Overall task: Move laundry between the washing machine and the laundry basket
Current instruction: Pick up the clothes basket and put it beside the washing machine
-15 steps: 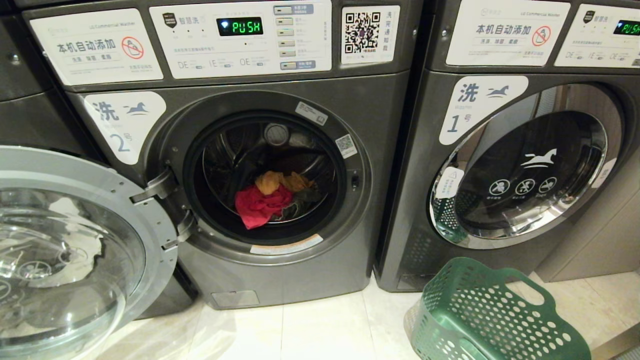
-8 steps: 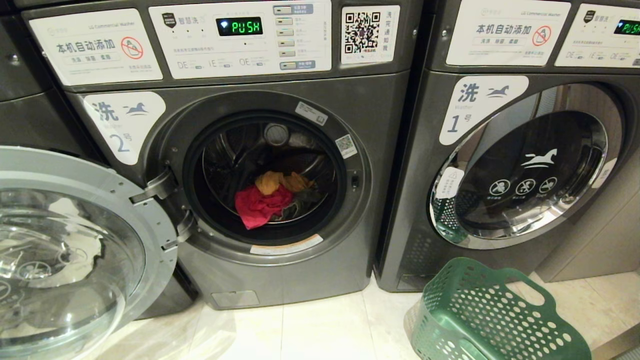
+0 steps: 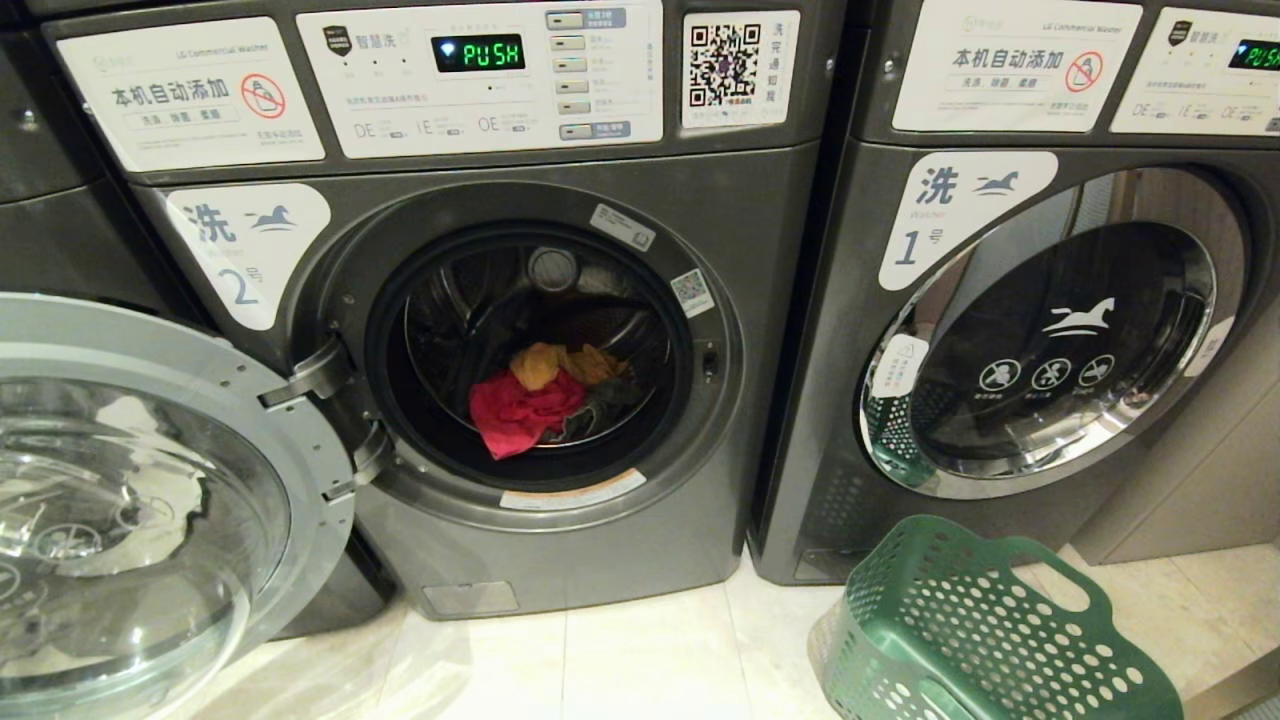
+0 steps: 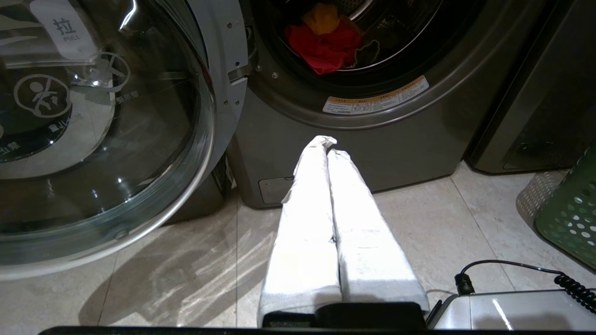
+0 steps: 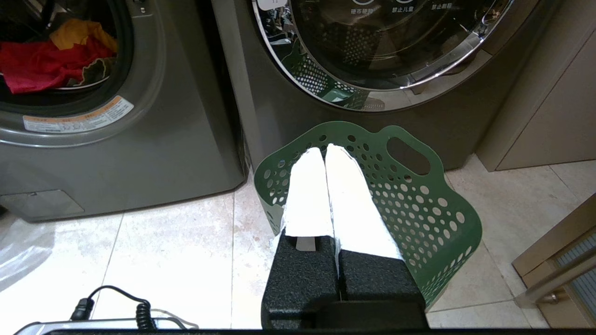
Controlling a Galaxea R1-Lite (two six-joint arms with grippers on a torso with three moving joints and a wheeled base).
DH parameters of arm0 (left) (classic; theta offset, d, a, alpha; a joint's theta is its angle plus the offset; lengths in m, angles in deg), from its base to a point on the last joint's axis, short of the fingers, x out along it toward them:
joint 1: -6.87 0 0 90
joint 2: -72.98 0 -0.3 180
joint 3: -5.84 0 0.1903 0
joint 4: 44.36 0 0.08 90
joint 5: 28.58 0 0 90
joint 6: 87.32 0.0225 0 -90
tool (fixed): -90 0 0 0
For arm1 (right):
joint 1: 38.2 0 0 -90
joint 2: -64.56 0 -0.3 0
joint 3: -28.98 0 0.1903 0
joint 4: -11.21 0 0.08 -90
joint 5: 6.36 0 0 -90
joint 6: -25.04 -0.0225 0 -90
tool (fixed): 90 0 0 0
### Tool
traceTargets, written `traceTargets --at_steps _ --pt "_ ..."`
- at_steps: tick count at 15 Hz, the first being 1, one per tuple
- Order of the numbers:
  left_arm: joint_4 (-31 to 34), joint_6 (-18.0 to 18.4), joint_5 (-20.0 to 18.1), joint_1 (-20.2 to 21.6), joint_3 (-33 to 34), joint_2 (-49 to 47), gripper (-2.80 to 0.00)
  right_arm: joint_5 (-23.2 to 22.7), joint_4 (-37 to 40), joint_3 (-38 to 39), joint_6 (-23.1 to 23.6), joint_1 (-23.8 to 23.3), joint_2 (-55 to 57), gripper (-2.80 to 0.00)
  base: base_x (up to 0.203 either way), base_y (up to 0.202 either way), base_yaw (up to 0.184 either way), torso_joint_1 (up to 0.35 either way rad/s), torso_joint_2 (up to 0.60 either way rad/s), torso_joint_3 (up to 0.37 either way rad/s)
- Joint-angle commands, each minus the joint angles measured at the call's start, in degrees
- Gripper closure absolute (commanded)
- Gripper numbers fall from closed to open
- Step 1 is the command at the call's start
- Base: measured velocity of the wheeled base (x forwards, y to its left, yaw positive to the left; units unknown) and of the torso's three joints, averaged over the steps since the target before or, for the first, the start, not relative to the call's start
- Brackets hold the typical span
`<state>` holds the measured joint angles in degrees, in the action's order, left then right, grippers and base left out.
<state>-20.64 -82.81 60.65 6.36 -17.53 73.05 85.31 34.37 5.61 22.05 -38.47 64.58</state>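
From the head, the washing machine (image 3: 480, 330) marked "2" stands with its door (image 3: 150, 500) swung wide, the laundry (image 3: 545, 398) heaped in the drum, and the laundry basket (image 3: 985, 630) on the floor to the right. The left wrist view shows the left gripper (image 4: 328, 145) pressed together, low before the machine with the laundry up beyond its tips. The right wrist view shows the right gripper (image 5: 324, 151) likewise pressed together, poised over the basket with nothing in it.

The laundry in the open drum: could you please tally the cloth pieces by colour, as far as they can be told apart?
Red-pink laundry: 1
Mustard-orange laundry: 1
Dark grey-olive laundry: 1
Total: 3 pieces visible, all inside the washing machine; the laundry basket shows none.
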Motion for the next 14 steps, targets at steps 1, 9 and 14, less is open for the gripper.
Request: traceTargets --at_steps 1,9,14 --pt "0.0 -0.12 0.06 -0.02 0.0 -0.07 0.0 0.0 -0.06 0.0 -0.01 0.0 0.06 0.0 0.0 0.0 0.0 0.0 0.0 0.0" --pt "-0.06 -0.12 0.06 -0.02 0.0 -0.07 0.0 0.0 -0.06 0.0 -0.09 0.0 0.06 0.0 0.0 0.0 0.0 0.0 0.0 0.0" --pt "-0.08 -0.12 0.06 0.07 0.0 -0.07 0.0 0.0 -0.06 0.0 -0.09 0.0 0.06 0.0 0.0 0.0 0.0 0.0 0.0 0.0"
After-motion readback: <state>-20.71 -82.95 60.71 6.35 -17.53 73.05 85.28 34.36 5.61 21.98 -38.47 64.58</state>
